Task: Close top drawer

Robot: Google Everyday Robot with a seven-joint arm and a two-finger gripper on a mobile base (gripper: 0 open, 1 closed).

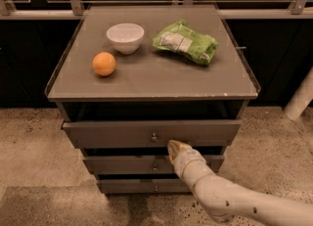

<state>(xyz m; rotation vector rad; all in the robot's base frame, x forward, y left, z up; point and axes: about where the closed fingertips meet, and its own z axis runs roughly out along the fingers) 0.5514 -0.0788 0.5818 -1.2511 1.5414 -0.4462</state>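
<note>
Under the cabinet top [151, 80], your top drawer [112, 133] stands partly pulled out.
Your gripper [175, 147] sits at its front's lower edge, right of the knob [154, 136]; its opening can't be told.

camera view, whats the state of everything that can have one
top drawer: open, pulled partway out
middle drawer: looks shut
bottom drawer: looks shut
white bowl: upright on the cabinet top
green bag: lying flat
gripper: at the top drawer's lower edge, right of its knob
</note>
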